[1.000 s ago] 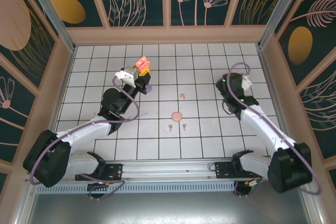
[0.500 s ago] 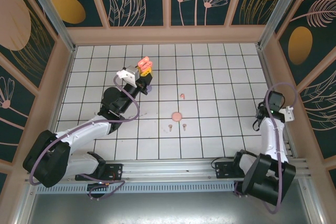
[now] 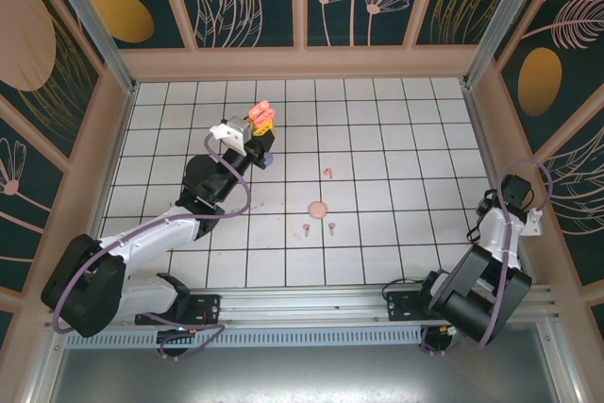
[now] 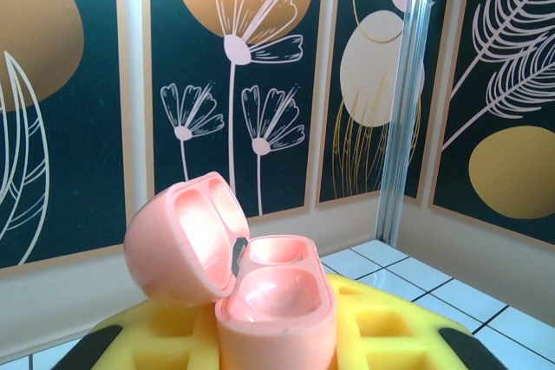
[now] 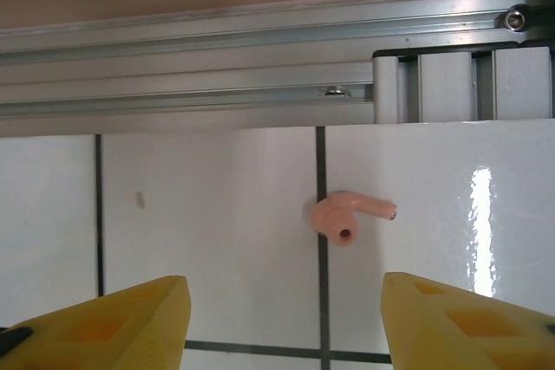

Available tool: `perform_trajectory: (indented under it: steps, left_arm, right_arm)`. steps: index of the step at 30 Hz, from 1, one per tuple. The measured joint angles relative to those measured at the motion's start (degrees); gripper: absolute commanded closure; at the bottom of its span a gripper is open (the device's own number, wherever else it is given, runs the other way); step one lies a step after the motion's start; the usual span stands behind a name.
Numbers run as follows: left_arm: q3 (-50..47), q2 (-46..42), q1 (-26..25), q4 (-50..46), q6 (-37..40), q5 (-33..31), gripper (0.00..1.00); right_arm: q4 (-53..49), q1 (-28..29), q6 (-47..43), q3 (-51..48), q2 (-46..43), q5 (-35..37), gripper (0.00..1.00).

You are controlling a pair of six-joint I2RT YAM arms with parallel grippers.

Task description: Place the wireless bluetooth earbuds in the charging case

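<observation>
My left gripper point(image 3: 257, 124) is shut on the open coral-pink charging case point(image 4: 276, 301), held up above the back-left tiles. Its lid point(image 4: 178, 240) is tipped back and both wells are empty. Yellow fingers point(image 4: 381, 327) flank the case body. My right gripper point(image 5: 284, 318) is open and points down at the tiles beside the right rail. A pale pink earbud point(image 5: 345, 217) lies on a tile seam just ahead of its yellow fingertips point(image 5: 130, 318), untouched. Three more earbuds lie mid-table: one point(image 3: 327, 173) further back, two point(image 3: 306, 228) point(image 3: 332, 226) nearer.
A round pink case point(image 3: 319, 208) sits among the mid-table earbuds. A lilac object point(image 3: 267, 159) lies under my left gripper. An aluminium rail point(image 5: 260, 49) borders the tiles close to my right gripper. My right arm point(image 3: 505, 224) is folded against the right wall.
My right arm has swung from the mid-right tiles back to the right edge, and its jaws have narrowed slightly. The left arm and the case have barely moved.
</observation>
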Motion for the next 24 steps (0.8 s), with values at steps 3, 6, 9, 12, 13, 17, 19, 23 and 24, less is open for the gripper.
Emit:
perform_trajectory:
  steps: [3, 6, 9, 12, 13, 17, 19, 23, 24]
  left_arm:
    - [0.2, 0.26, 0.0, 0.02, 0.0, 0.17, 1.0]
    - [0.57, 0.79, 0.0, 0.02, 0.0, 0.2, 1.0]
    - [0.72, 1.36, 0.0, 0.02, 0.0, 0.2, 1.0]
    - [0.9, 2.01, 0.0, 0.02, 0.0, 0.39, 1.0]
    - [1.01, 2.25, 0.0, 0.04, 0.0, 0.52, 1.0]
    - [1.57, 3.17, 0.0, 0.07, 0.0, 0.9, 1.0]
    - [1.79, 3.61, 0.0, 0.11, 0.0, 1.01, 1.0]
    - [1.88, 4.35, 0.0, 0.24, -0.02, 1.03, 1.0]
    - [1.9, 4.48, 0.0, 0.28, -0.02, 1.03, 1.0]
  right_arm:
    - [0.39, -0.48, -0.92, -0.44, 1.03, -0.66, 0.45]
    - [1.03, -0.9, -1.22, -0.52, 1.36, -1.05, 0.47]
    - [1.75, -1.27, -1.42, -0.59, 1.97, -1.11, 0.48]
    - [2.32, -1.73, -1.49, -0.96, 2.97, -1.16, 0.49]
    - [2.36, -1.97, -1.64, -1.14, 3.28, -1.16, 0.49]
    - [2.38, -3.1, -2.49, -1.27, 3.91, -1.14, 0.49]
    - [2.4, -3.63, -2.71, -1.33, 3.93, -1.11, 0.49]
    - [2.95, -4.17, -2.97, -1.6, 4.57, -1.11, 0.49]
    - [3.23, -4.26, -2.97, -1.66, 4.98, -1.11, 0.49]
